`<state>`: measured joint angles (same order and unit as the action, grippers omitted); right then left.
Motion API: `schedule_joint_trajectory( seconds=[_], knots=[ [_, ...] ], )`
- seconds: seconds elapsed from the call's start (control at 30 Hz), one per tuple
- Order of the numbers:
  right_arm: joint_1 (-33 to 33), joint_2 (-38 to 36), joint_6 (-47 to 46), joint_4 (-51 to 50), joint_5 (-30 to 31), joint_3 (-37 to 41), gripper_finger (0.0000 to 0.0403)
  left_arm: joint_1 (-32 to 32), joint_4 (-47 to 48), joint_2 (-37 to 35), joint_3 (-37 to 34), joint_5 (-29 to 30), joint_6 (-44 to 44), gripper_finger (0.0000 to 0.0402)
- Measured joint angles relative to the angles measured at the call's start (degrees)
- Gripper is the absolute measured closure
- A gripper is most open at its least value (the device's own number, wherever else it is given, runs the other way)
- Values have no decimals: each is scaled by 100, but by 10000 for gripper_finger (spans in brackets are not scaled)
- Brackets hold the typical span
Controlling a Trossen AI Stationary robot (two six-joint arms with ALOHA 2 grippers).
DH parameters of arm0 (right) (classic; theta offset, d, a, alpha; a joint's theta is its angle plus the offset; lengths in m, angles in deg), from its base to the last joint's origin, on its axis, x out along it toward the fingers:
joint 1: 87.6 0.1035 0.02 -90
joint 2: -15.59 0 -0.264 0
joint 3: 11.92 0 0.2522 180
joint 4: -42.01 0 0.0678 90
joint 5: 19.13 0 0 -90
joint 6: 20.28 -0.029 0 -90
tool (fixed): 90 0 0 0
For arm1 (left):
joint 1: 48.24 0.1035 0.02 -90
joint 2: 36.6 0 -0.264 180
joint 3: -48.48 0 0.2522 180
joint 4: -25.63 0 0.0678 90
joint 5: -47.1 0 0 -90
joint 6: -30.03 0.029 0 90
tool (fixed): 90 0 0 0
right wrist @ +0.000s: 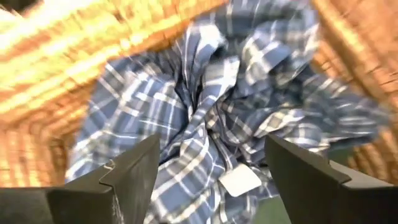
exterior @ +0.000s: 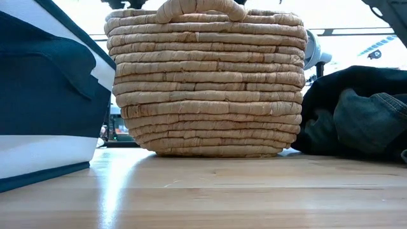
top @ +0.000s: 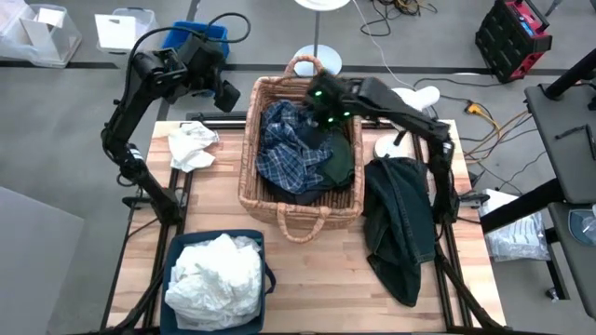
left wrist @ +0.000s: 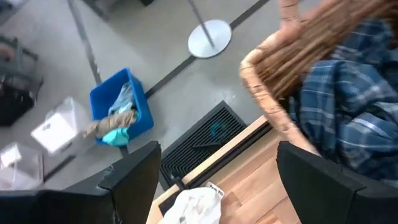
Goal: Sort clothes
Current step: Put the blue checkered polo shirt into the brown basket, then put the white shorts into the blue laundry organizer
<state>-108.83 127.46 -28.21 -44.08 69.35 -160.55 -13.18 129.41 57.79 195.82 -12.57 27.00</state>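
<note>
Right gripper: the right gripper (right wrist: 211, 168) hangs over the far end of the wicker basket (top: 253, 140), fingers spread wide apart, nothing between them; the blue-and-white plaid shirt (right wrist: 205, 118) lies directly beneath it.
Left gripper: the left gripper (left wrist: 214, 180) is raised beyond the basket's far left corner, fingers wide apart and empty, over the table's far edge.
Plaid shirt: crumpled inside the basket toward its far and left part (top: 284, 149), with a small white label showing in the right wrist view.
Dark green garment: the dark green garment (top: 340, 163) is bunched inside the basket along its right wall, beside the plaid shirt.
Black garment: a sliver of black cloth (top: 298, 197) shows at the basket's near end, under the plaid.
Charcoal garment: the charcoal garment (top: 400, 223), heavy and denim-like, is draped on the table just right of the basket, trailing toward the near edge.
White clothes: a heap of white garments (top: 216, 279) fills the navy fabric bin (top: 174, 249) in front of the basket's left corner.
Loose white piece: a crumpled white cloth (top: 191, 144) lies on the table left of the basket.
Basket: oval, coiled straw rope in ribbed rows, looped handles at each end.
Table: the wooden table (top: 317, 279) is pale butcher-block planks.
Room: grey floor behind the basket; a blue crate (left wrist: 118, 106) holding teal and beige rags, clear plastic boxes (top: 42, 33), and a round white stand base (left wrist: 209, 37).
</note>
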Motion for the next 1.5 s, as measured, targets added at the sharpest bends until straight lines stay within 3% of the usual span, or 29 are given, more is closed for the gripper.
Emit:
schedule_joint_trajectory(
  seconds=[0.17, 0.37, 0.77, 0.93, 1.5],
  knots=[
    [51, -594, -7, 21, 4, -2, 127, 510, -2, 74, -212, -248, -55, 107],
    [129, -1052, -119, 47, 32, -2, 146, 1277, -5, 22, -1258, -687, -57, 107],
    [262, -928, 5, 58, 61, 0, 152, 2138, 2, -142, -3297, -751, 152, 107],
    [262, -782, 3, 52, 59, 4, 143, 2187, -32, -144, -3662, -1135, 244, 107],
    [339, -717, -213, 25, 59, 7, 150, 2220, -6, -119, -3927, -1172, -712, 122]
  ],
)
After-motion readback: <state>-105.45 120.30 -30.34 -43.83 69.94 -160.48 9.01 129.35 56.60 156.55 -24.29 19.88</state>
